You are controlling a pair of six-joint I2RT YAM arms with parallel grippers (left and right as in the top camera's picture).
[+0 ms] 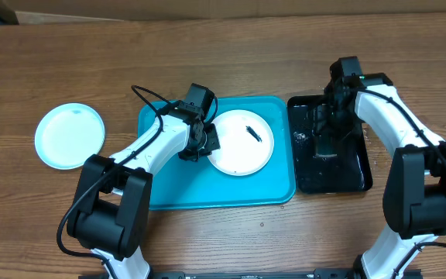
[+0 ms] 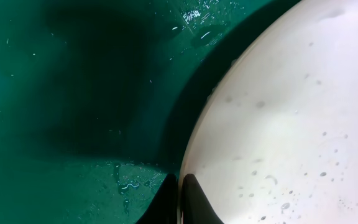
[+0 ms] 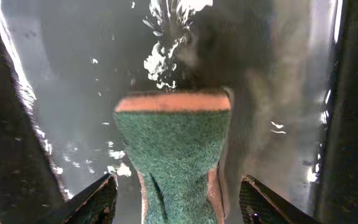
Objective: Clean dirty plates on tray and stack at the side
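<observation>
Now left gripper (image 2: 181,194) pinches white plate (image 1: 240,142) rim; right gripper (image 1: 327,139) closes around sponge (image 3: 173,146), well apart

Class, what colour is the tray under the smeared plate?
Turquoise-blue; the tray under the plate shows best overhead.

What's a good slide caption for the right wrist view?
Green-and-orange scouring sponge between the right gripper's fingers over the wet glossy black plastic tray.
</observation>
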